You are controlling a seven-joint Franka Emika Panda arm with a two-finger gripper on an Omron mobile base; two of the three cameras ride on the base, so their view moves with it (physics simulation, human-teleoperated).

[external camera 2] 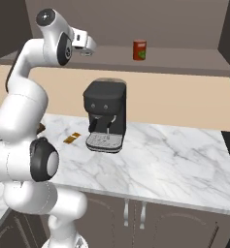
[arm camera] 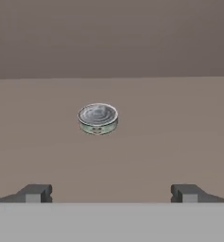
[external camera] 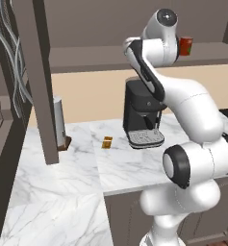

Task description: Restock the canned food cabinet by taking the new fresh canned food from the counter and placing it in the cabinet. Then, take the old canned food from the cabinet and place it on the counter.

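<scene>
Red can upright on the cabinet shelf, well right of the end effector. Flat tin on the same shelf board, ahead of the fingertips. Coffee machine on the tabletop below the shelf, small packet lying just left of it.

Both base views look forward and down from behind the arm, left and right, sharing the marble table, coffee machine and cabinet shelf. The hand view faces the shelf board closely.
</scene>
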